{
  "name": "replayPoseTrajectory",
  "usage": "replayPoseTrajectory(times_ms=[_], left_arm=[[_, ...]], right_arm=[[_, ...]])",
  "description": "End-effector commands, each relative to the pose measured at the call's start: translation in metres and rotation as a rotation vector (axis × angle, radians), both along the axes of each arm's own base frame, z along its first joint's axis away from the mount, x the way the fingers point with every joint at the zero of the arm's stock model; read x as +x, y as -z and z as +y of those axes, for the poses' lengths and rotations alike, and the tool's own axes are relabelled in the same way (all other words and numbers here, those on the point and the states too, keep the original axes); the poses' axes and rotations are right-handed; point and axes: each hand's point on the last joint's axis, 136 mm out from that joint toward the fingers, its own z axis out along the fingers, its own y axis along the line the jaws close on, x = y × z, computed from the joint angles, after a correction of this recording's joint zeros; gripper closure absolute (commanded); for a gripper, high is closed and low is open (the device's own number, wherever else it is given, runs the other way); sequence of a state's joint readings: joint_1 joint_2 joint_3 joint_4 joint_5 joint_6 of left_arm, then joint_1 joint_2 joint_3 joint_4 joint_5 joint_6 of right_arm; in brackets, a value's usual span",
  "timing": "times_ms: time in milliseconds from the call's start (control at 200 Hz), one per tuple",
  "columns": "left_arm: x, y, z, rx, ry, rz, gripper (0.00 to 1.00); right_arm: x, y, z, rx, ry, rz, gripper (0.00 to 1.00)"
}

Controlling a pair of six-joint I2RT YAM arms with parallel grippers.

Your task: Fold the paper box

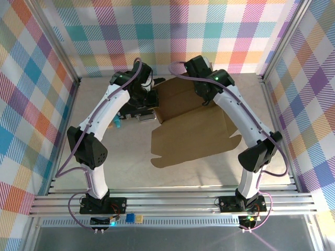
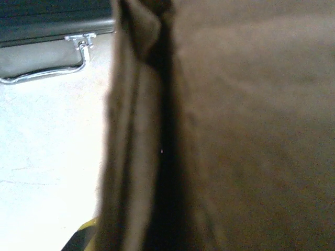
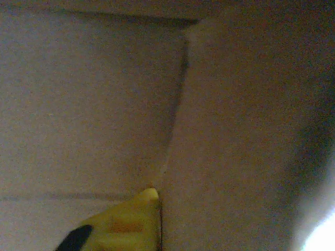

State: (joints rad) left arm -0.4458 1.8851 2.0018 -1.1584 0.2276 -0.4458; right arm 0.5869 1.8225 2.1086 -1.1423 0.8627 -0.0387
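The paper box is a brown cardboard sheet lying mid-table, with its far flaps raised. My left gripper is at the box's far left edge. In the left wrist view, a raised cardboard wall runs straight through the jaws. A yellow fingertip shows against its left side, shut on it. My right gripper is at the far right part of the box. Its yellow finger lies flush against a cardboard flap. The other finger is hidden behind that flap.
A black hard case with a metal latch lies just left of the box, beside my left gripper. Aluminium frame rails and checked walls bound the table. Bare tabletop lies near the front.
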Motion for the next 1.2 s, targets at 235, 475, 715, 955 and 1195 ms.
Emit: replayPoseTrajectory(times_ms=[235, 475, 715, 955, 1195], left_arm=[[-0.006, -0.004, 0.015, 0.056, -0.022, 0.03, 1.0], [-0.005, -0.003, 0.014, 0.057, -0.014, 0.036, 1.0], [-0.004, -0.005, 0.014, 0.056, -0.014, 0.034, 1.0], [-0.005, -0.005, 0.012, 0.052, -0.009, 0.039, 1.0], [-0.006, -0.005, 0.012, 0.047, -0.005, 0.042, 1.0]], right_arm=[[-0.019, -0.018, -0.016, 0.253, 0.015, 0.091, 0.56], [-0.026, -0.01, -0.023, 0.312, 0.023, 0.132, 0.52], [-0.031, 0.005, -0.031, 0.263, 0.048, 0.17, 0.54], [-0.035, 0.025, -0.041, 0.207, 0.06, 0.166, 0.66], [-0.026, 0.032, -0.04, 0.189, 0.064, 0.15, 0.75]])
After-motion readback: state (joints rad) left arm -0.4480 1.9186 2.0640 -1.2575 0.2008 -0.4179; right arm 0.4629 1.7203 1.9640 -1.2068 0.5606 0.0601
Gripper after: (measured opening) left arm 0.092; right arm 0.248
